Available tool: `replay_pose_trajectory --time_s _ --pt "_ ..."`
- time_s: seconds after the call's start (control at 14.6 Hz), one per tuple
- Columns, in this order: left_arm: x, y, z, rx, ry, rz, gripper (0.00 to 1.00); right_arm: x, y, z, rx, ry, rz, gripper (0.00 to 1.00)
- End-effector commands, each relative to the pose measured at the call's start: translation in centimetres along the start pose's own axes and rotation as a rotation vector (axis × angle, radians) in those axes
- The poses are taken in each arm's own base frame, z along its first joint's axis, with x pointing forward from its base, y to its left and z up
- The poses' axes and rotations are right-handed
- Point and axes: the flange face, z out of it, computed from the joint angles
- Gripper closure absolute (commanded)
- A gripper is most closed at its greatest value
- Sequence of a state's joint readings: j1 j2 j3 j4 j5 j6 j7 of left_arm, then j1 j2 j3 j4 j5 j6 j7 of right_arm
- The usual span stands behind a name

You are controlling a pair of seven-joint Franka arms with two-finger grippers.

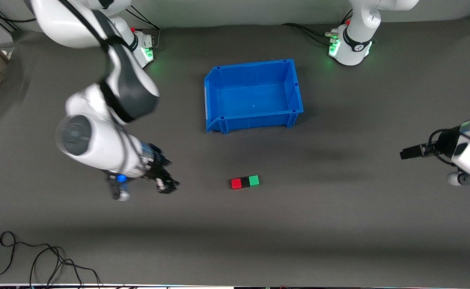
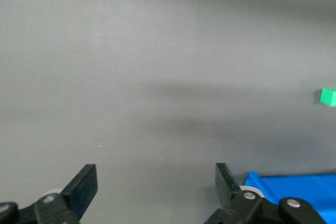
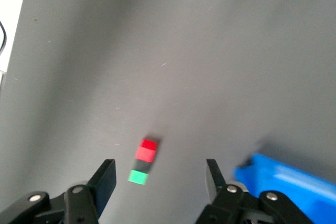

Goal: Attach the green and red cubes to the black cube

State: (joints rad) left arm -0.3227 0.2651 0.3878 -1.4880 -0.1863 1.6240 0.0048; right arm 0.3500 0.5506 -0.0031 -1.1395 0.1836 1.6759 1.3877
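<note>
- Red cube, black cube, green cube sit touching in a row; looks attached.
- Right gripper, wide and empty, well off the red end.
- Left gripper, wide and empty, well off the green end.
- Keep both clear; don't nudge the row.

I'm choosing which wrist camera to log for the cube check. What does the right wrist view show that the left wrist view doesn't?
Only the right wrist view shows the red cube and the black cube between it and the green cube, all in one touching row, plus the open right gripper. Only the left wrist view shows the open left gripper. Both show the green cube, the blue bin and the grey mat.
</note>
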Motion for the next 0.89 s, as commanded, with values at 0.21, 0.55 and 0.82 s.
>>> replay_pose_trajectory --time_s 0.21,0.55,0.82 --pt "-4.2 -0.8 -3.7 0.002 -0.003 0.073 0.0 6.5 8.3 -8.6 -0.115 -0.055 -0.334 0.21" --pt "-5.6 -0.6 -6.2 0.05 0.049 0.099 0.0 13.0 14.5 -13.7 -0.118 -0.051 -0.618 0.19" --pt "-5.7 1.6 -6.2 0.08 0.058 0.125 0.0 15.2 17.8 -15.9 -0.171 0.01 -0.807 0.17"
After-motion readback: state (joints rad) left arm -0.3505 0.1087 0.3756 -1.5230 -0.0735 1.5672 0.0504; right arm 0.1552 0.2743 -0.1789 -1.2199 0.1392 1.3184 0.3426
